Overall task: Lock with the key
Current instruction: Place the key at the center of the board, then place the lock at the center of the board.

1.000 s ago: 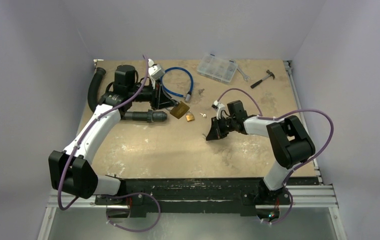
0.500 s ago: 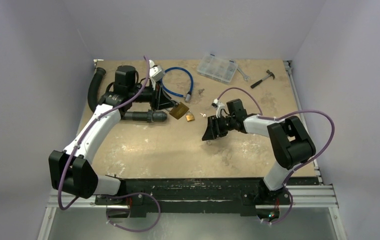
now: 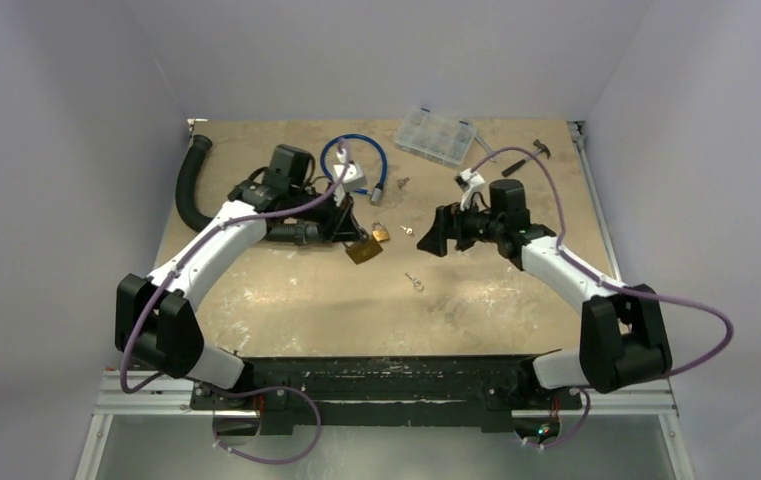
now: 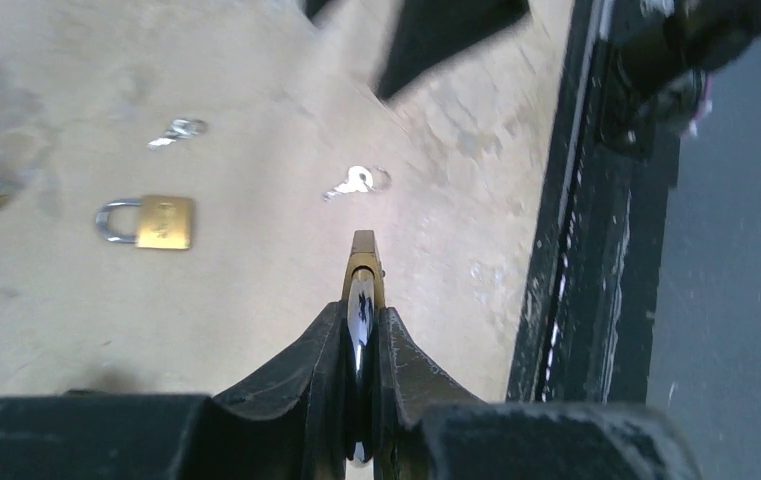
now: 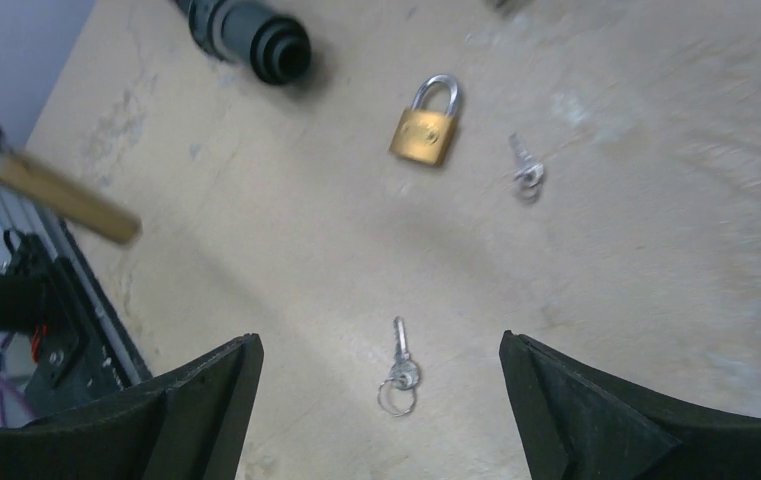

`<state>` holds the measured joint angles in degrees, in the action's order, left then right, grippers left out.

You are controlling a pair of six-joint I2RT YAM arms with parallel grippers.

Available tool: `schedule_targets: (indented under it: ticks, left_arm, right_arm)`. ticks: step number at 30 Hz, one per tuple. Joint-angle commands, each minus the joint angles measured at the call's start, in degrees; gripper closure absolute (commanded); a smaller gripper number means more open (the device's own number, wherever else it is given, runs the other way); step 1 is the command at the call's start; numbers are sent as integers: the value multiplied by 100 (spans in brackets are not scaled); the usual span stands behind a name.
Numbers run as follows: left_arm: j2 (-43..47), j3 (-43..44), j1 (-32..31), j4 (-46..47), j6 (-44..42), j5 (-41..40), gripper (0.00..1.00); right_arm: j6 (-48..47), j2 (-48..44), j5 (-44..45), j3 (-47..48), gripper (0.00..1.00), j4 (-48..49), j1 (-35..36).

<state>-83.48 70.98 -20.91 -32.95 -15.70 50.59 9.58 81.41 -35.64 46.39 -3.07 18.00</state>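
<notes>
The left fingers (image 4: 316, 355) pinch a large brass padlock (image 3: 363, 250) edge-on, its body jutting past their tips. The right fingers (image 5: 206, 400) stand wide with nothing between them. The ringed key (image 5: 401, 362) lies on the desk (image 5: 256, 280) ahead, in line with their gap. They have let go of the key and are rising away from it. A small padlock (image 5: 424, 130) and a second key (image 5: 527, 168) lie farther beyond the tips. The big lock's keyhole and shackle cannot be made out, and blur smears it.
</notes>
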Motion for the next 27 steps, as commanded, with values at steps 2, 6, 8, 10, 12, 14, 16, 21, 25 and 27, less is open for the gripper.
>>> schedule_targets:
  ticks: [2, 6, 8, 10, 12, 14, 16, 21, 25, 27]
  left_arm:
    - [-168, 282, -914, -606, -872, -317, 100]
    - [-525, 322, -1133, -863, -1040, -394, 100]
    - [-735, 329, -1227, -956, -1132, -390, 100]
    - [-938, 329, -1369, -1042, -1204, -358, 100]
    - [-1158, 352, -1548, -1113, -1299, -428, 100]
    - [-1362, 462, -1755, -1292, -1488, -601, 100]
    - [-1542, 553, -1801, -1331, -1524, -630, 100]
    - [-1940, 850, -1803, -1310, -1580, -709, 100]
    - [-2437, 1278, -1803, -1587, -1823, -637, 100]
    - [-2674, 1485, -1803, -1763, -2009, -693, 100]
  right_arm:
    - [8, -472, -28, 169, 1, 160, -643]
    - [67, -490, -348, 153, 1, 179, -1004]
    - [76, -485, -433, 153, 1, 192, -1120]
    - [91, -468, -516, 159, 1, 198, -1230]
    - [101, -460, -646, 181, 1, 183, -1291]
    - [116, -482, -711, 189, 1, 169, -1343]
    - [120, -521, -744, 190, 1, 173, -1419]
    - [136, -540, -949, 201, 1, 162, -1557]
    - [140, -457, -1068, 230, 1, 111, -1608]
    - [132, -434, -1137, 239, 1, 88, -1644]
